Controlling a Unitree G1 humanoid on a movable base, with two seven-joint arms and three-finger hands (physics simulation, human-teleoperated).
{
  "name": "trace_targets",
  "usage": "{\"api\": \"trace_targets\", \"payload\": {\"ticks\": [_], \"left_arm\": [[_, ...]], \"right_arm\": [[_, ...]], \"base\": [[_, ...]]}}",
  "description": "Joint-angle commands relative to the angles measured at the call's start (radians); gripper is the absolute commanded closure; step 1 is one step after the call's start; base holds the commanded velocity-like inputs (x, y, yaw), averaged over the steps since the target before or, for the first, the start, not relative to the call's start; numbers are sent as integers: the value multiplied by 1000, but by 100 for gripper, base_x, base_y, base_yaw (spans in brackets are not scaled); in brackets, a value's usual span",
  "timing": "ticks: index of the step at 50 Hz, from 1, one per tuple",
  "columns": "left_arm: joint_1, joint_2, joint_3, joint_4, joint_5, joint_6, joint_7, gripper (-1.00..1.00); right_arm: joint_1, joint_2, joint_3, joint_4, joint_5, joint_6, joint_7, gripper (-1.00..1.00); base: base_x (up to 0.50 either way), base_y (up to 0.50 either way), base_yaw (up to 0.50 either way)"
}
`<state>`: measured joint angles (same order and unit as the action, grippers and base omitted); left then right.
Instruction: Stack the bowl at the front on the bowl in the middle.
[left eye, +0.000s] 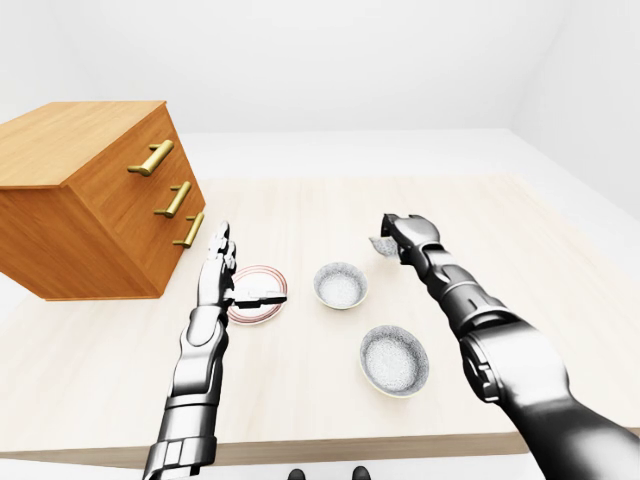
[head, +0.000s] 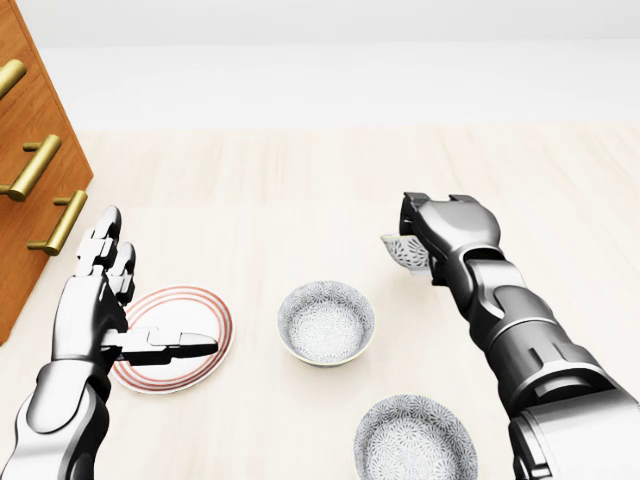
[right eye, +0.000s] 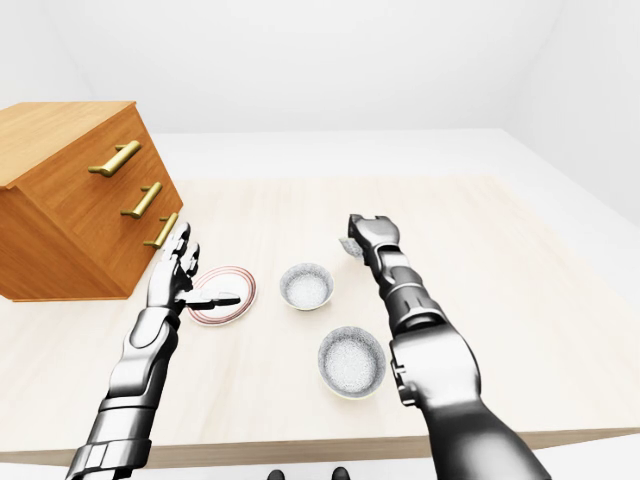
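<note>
Head view. Grips a bowl (head: 403, 252) in the right hand (head: 450, 226), with the fingers pressed together on its rim, right of the picture's centre. Carries it tilted and, as it seems, lifted off the tabletop (head: 300, 180). Shows the middle bowl (head: 326, 322) upright and empty, lower and to the left, clearly apart from the gripped one. Shows a third bowl (head: 415, 438) at the bottom edge, touched by nothing. Holds the left hand (head: 95, 300) spread, with the thumb stretched over a plate (head: 205, 312), pinching nothing.

Left-eye view. Gives the same layout from farther away, with the drawers (left eye: 100, 190) at the left, well apart from all three bowls. Places the gripped bowl at the left side of the right hand, higher in the picture than the middle bowl. Does not let the exact contact of fingers and rim be read.

Right-eye view. Adds little. Again puts the gripped bowl up and to the right of the middle bowl, not above it.

Looks about half done: the pick-up made, the stacking not yet. Remains to bring the bowl over the middle bowl, level it, lower it inside and open the fingers.
</note>
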<state>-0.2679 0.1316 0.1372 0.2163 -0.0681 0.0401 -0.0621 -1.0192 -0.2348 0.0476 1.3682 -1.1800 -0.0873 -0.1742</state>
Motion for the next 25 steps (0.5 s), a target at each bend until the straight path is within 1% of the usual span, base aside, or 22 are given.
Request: {"api": "trace_targets", "payload": {"ticks": [1, 11, 14, 16, 18, 19, 25], "left_arm": [[1, -1, 0, -8, 1, 5, 0, -100], [3, -1, -1, -8, 3, 3, 1, -100], [5, -2, -2, -14, 5, 6, 1, -100], [8, -4, -3, -26, 5, 13, 3, -100], [9, -4, -3, -24, 6, 11, 2, -100], [12, -6, -5, -34, 7, 17, 3, -100], [13, -8, -5, -40, 9, 21, 3, -100]], "right_arm": [[-27, -21, 8, -28, -16, 0, -58, 100], [1, -35, 16, -105, 28, 0, -92, 100], [19, -33, 14, -153, 49, 0, -82, 100], [41, -32, 15, -202, 58, 0, -75, 100], [64, -29, 14, -246, 65, 0, -60, 100], [89, -26, 10, -293, 73, 0, -40, 100], [200, -8, -8, -528, 106, 0, 67, 100]], "base": [[0, 0, 0], [0, 0, 0], [0, 0, 0], [0, 0, 0], [0, 0, 0], [0, 0, 0], [0, 0, 0]]}}
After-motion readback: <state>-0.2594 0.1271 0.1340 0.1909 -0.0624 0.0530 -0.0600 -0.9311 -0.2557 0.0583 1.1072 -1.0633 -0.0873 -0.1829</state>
